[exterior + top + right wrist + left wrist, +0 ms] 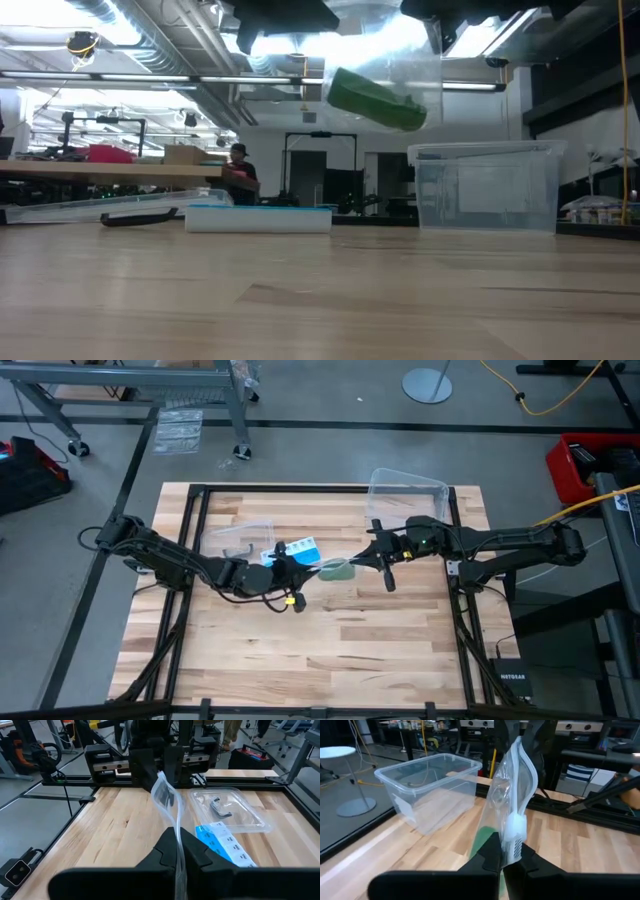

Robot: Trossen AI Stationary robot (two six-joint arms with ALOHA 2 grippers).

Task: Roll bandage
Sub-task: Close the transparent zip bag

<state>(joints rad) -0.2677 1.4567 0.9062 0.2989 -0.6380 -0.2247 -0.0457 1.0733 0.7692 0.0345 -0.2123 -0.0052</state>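
Note:
A small clear plastic bag hangs in the air over the middle of the table, stretched between my two grippers. The green bandage sits inside it, rolled or bunched, and also shows in the high view and the left wrist view. My left gripper is shut on the bag's left end. My right gripper is shut on its right end. My left gripper pinches the bag's zip strip at its white slider end between its two fingers, coming nearly level from the table's left. The bag is lifted clear of the table and runs away toward the other gripper. My right gripper pinches the opposite edge of the bag between its two fingers, coming nearly level from the table's right. The clear film runs on from there to the left gripper, clear of the table.
A clear plastic box stands at the far right of the table. A clear lid and a blue and white pill organizer lie behind the left gripper. The near half of the table shows bare wood. A person stands far behind.

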